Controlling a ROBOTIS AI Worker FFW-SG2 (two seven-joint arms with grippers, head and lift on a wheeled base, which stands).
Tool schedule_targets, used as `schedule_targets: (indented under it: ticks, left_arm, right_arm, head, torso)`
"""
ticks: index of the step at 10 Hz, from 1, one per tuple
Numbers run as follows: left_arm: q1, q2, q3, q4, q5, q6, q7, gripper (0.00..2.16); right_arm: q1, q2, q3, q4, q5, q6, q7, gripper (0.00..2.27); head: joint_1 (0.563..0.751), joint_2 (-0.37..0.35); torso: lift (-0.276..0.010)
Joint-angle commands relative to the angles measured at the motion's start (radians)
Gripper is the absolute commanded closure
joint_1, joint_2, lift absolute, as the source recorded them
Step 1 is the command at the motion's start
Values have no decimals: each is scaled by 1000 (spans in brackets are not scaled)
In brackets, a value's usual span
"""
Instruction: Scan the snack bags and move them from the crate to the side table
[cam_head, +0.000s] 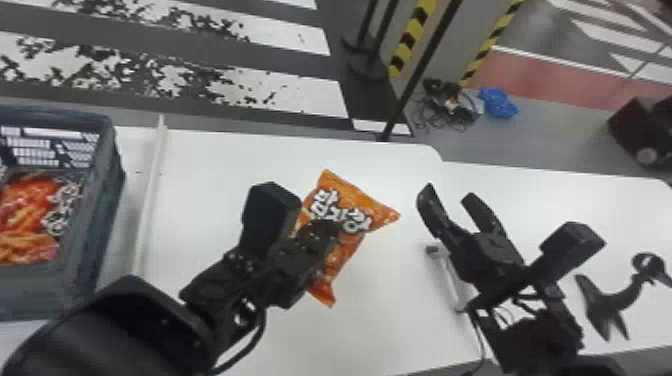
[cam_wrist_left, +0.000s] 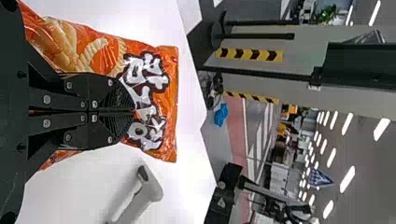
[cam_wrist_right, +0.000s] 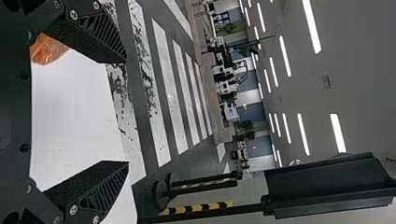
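Scanning seems to be my step.
My left claw (cam_wrist_left: 134, 112) pinches the bag (cam_head: 347, 192) over the white table (cam_head: 215, 165); my right claw (cam_head: 448, 191) gapes empty beside it. Next, I'd turn the bag's code to be read, then move it aside. Crate (cam_head: 30, 292) at left, striped floor (cam_head: 300, 92) beyond.

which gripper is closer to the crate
Left. The left gripper is over the orange bag on the white table, a bit right of the crate; the right gripper is farther right, past the bag.
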Motion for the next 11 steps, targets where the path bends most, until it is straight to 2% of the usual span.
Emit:
schedule_targets:
  ticks: [1,3,4,6,7,8,9,10,11]
  left_arm:
    - [-28,-47,-40,119,-10,-82,-8,1878]
    - [-46,-66,-54,200,-2,-107,-28,1878]
    - [-46,-66,-77,240,-5,-134,-23,1878]
    - [-51,-66,-95,346,-7,-156,-46,1865]
    - [-54,-66,-100,366,-8,-174,-32,1771]
    - [-54,-66,-80,367,2,-223,-23,1153]
    - [-54,-66,-65,353,18,-226,-29,-2]
    - [-49,-66,-51,341,24,-229,-37,-2]
    - [-39,-66,-32,317,70,-236,-46,36]
  right_arm:
    - [6,-3,1,-21,-12,6,0,161]
    - [8,-11,-7,-29,-28,6,2,161]
    - [3,-14,-7,-29,-32,6,0,161]
    - [-12,-14,-4,-22,-34,12,0,161]
    - [-15,-13,-2,-19,-32,12,2,161]
    - [-20,-13,-1,-13,-32,15,2,161]
    - [-21,-13,-1,-9,-34,15,2,161]
    - [-21,-14,-1,-9,-34,15,2,161]
    - [-20,-19,-5,-9,-34,15,0,161]
  head:
    - [695,-350]
    - [695,-350]
    - [695,-350]
    - [695,-350]
    - [695,-350]
    - [695,-350]
    - [695,-350]
    - [695,-350]
    - [695,-350]
  torso:
    - [-87]
    - [-87]
    - [-87]
    - [-87]
    - [-87]
    - [-87]
    - [-87]
    - [-87]
    - [-87]
